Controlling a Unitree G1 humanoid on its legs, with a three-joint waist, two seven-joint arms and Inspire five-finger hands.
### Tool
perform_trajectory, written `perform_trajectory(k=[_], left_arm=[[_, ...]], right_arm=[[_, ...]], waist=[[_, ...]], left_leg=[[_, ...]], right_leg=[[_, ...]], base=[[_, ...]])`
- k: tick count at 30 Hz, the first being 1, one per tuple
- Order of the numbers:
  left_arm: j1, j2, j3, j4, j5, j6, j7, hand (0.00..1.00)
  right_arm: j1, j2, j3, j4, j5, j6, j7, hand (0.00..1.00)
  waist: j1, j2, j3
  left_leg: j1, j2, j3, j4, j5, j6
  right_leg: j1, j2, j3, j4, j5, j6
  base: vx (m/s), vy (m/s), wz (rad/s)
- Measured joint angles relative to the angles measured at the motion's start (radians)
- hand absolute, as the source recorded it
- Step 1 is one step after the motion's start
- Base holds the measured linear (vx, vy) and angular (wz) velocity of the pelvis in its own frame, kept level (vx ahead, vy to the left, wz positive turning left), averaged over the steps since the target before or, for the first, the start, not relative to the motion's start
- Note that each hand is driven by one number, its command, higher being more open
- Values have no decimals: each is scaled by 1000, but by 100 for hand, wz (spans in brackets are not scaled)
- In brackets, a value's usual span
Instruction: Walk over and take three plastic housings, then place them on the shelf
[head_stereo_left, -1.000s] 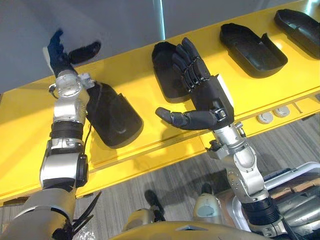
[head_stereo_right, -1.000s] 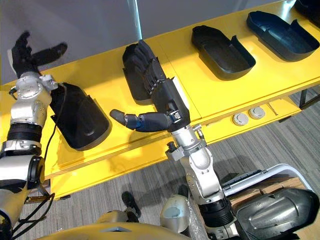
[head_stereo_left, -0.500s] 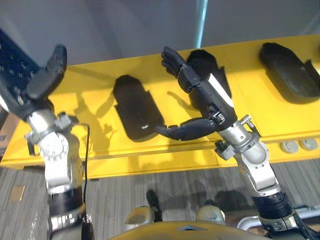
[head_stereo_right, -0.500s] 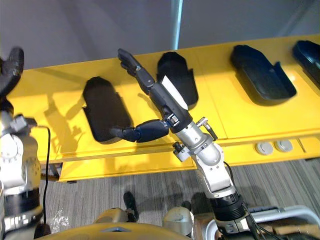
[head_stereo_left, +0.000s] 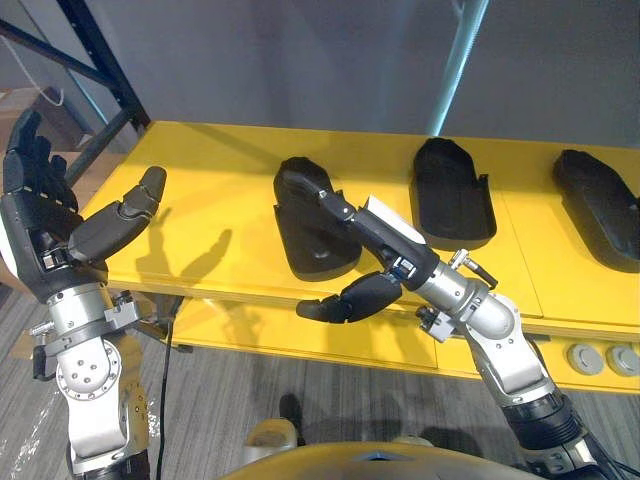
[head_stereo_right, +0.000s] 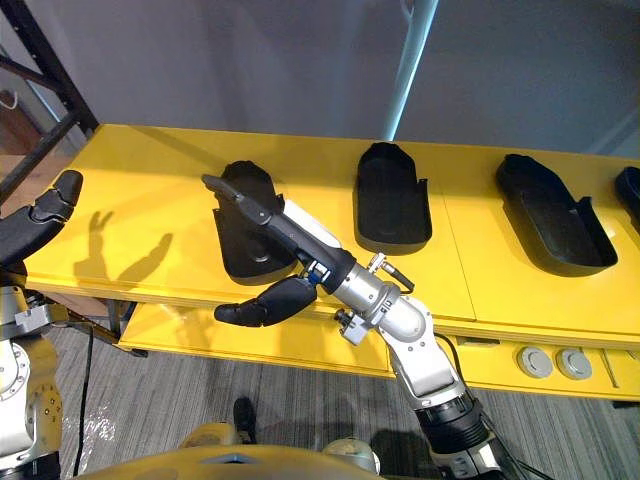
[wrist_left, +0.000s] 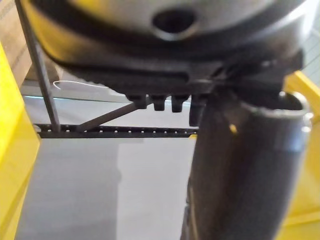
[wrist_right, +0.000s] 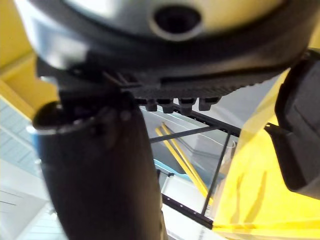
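- Three plastic housings lie in a row on the yellow shelf (head_stereo_left: 215, 190): leftmost housing (head_stereo_left: 312, 240), middle housing (head_stereo_left: 452, 195), right housing (head_stereo_left: 600, 205).
- The right robot hand (head_stereo_left: 388, 238), fingers straight and holding nothing, reaches over the leftmost housing.
- The left robot hand (head_stereo_left: 45, 225), at the frame's left, is spread and empty.
- Placing looks finished, or nearly so.

right hand (wrist_right: 165, 60): fingers (wrist_right: 181, 104) straight, holding nothing | black housing (wrist_right: 300, 135) apart from it | housing lies on yellow surface (wrist_right: 250, 200)

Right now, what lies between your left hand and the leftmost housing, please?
Just bare yellow table between left hand and leftmost housing, left eye view.
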Motion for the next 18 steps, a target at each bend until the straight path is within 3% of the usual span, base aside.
perform_trajectory(k=[11,18], left_arm=[[72,-22,6,-27,-44,-15,-27,100],[78,-39,3,-27,-70,-16,-24,100]], right_arm=[[-1,-24,73,67,-150,47,-5,100],[-29,-25,89,159,-263,62,-124,100]], waist=[[47,-22,-14],[54,-23,-14]], left_leg=[[-37,2,-24,1,16,5],[-46,2,-30,0,16,0]], right_leg=[[-20,5,-24,-1,6,3],[-25,6,-27,1,2,-3]], base=[[11,5,8],[-1,2,0]])
